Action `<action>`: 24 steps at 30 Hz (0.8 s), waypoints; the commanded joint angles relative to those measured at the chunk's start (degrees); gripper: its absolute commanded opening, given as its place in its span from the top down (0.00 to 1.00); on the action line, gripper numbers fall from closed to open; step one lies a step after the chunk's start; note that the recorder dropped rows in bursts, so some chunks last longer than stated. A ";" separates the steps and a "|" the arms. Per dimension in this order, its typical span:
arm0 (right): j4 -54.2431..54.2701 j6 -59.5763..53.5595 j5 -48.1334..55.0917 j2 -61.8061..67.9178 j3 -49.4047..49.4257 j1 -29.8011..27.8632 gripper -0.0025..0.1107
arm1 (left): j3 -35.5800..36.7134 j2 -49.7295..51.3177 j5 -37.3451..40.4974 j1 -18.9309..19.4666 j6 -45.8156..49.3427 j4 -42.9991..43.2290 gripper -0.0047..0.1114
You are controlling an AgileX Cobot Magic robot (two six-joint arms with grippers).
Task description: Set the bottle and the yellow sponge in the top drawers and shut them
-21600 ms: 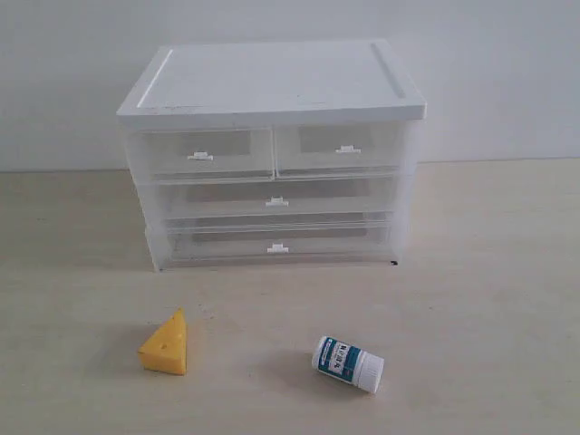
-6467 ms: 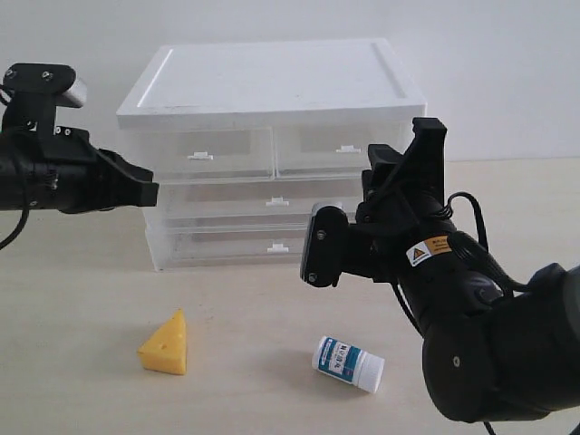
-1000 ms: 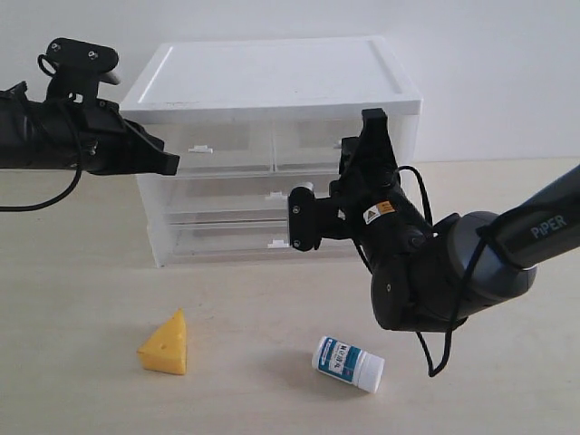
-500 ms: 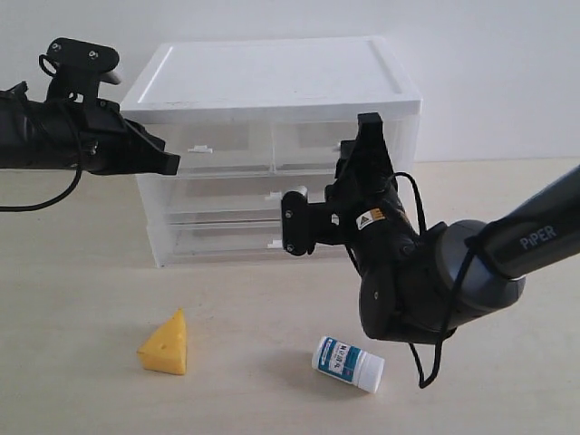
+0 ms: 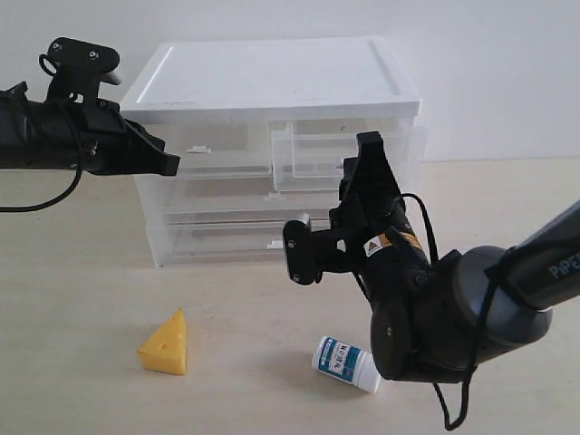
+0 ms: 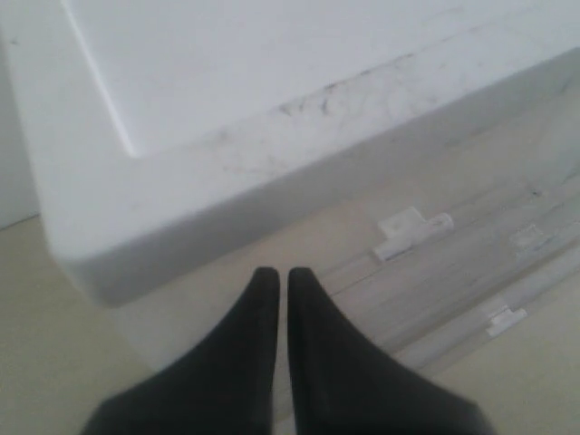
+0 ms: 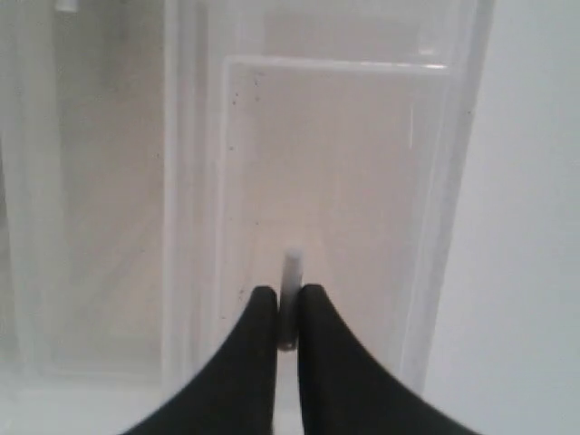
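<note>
The small white bottle (image 5: 348, 362) lies on its side on the table, at the front right. Left of it stands the yellow sponge (image 5: 165, 343), a cheese-shaped wedge. The right top drawer (image 5: 313, 154) is pulled partly out of the cabinet. My right gripper (image 5: 355, 161) (image 7: 288, 294) is shut on its white tab handle (image 7: 292, 268). The left top drawer (image 5: 204, 149) is closed. My left gripper (image 5: 172, 163) (image 6: 276, 275) hovers shut and empty at the cabinet's left front corner, a little left of that drawer's handle (image 6: 412, 231).
The white-topped cabinet (image 5: 272, 77) stands at the back of the table, against the wall. Two full-width drawers (image 5: 227, 207) below the top pair are closed. My bulky right arm (image 5: 435, 308) hangs above and to the right of the bottle.
My right gripper has drawn back toward the front with the handle, and the right top drawer has slid out. The sponge and the bottle have not moved.
</note>
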 commanded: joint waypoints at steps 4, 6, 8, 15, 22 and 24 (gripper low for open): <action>1.52 -0.12 0.52 -5.70 4.60 1.23 0.98 | -0.43 0.00 0.42 0.19 0.37 -0.51 0.93; 1.67 -0.23 0.52 -7.14 5.96 1.81 0.98 | -0.43 0.00 0.31 0.19 0.35 -0.51 0.93; 1.92 -0.54 0.52 -7.78 7.28 2.05 0.98 | -0.43 0.00 0.31 0.19 0.35 -0.51 0.93; 5.60 -0.79 0.52 -8.34 10.04 5.14 0.98 | -0.43 0.00 0.33 0.19 0.35 -0.51 0.93; 8.21 -1.10 0.52 -8.34 10.04 7.44 0.98 | -0.33 0.00 0.34 0.19 -0.04 -0.51 0.93; 8.49 -1.10 0.52 -8.34 10.04 7.80 0.98 | -0.33 0.00 0.34 0.19 -0.04 -0.51 0.93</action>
